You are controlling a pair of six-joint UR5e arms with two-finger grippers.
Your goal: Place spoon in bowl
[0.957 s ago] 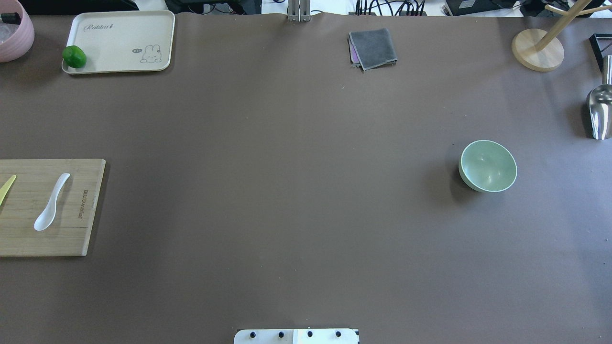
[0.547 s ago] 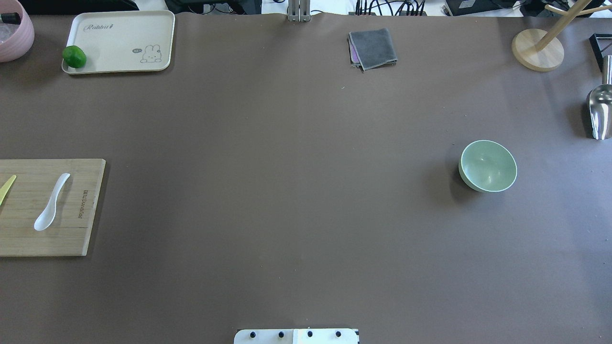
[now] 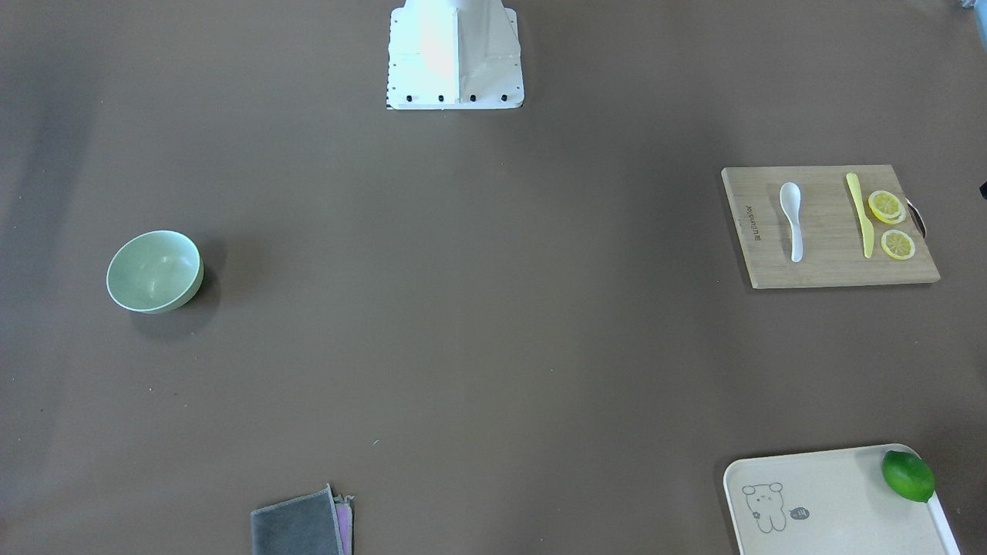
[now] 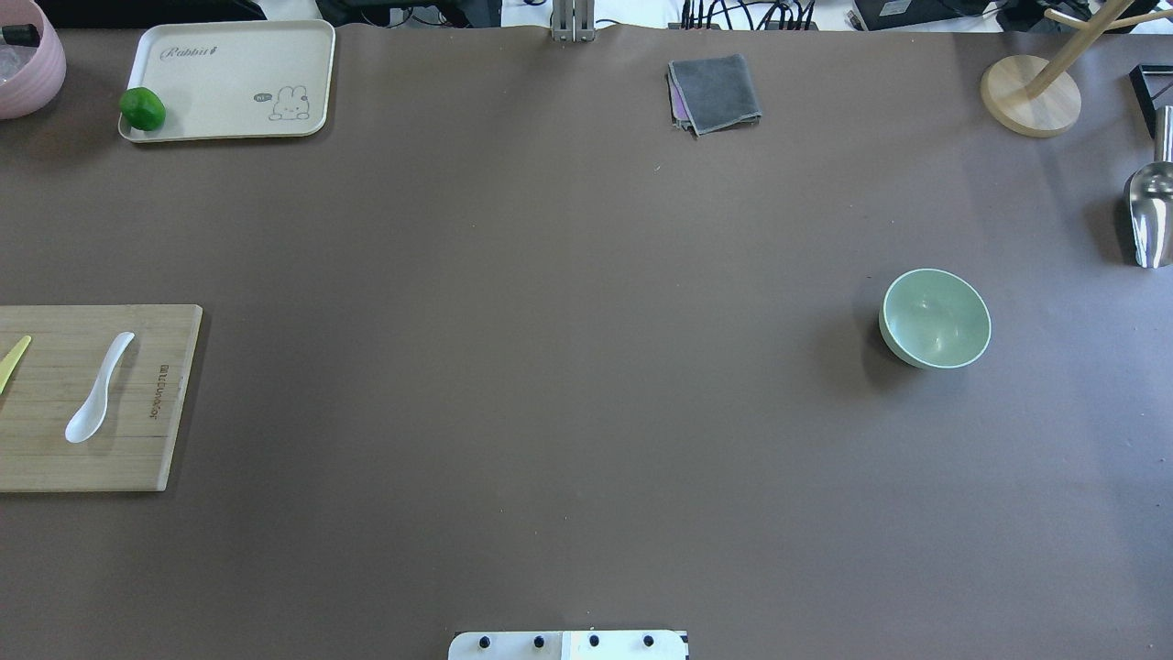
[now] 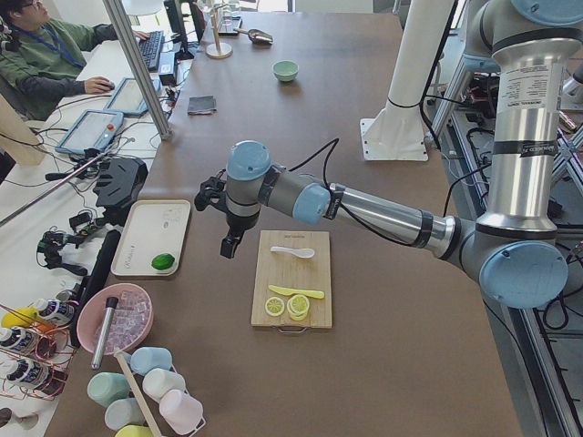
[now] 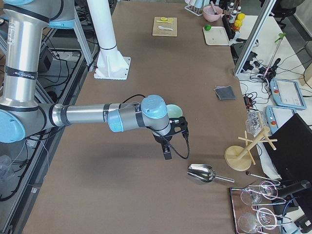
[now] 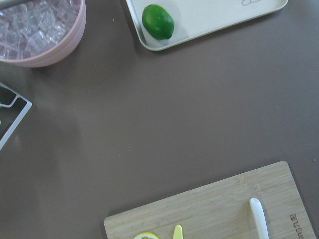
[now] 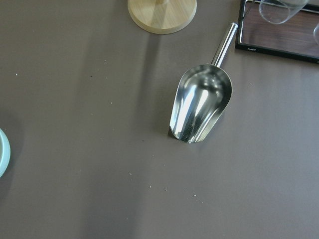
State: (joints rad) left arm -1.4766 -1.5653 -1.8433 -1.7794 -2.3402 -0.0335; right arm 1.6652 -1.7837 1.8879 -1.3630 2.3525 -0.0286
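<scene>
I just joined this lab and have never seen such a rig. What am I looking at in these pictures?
Two jointed robot arms stand at a brown table. One camera looks down from behind the robot, one faces it, two watch from the table's ends, and one rides on each wrist. The left gripper hovers beside a bamboo cutting board; the right gripper hovers near a small pale green bowl. On the board lie a small white spoon, a slim yellow knife and lemon slices. Elsewhere: a cream tray with a green lime, a folded grey cloth, a shiny metal scoop. The spoon lies untouched; whether the grippers are open, I cannot tell.
</scene>
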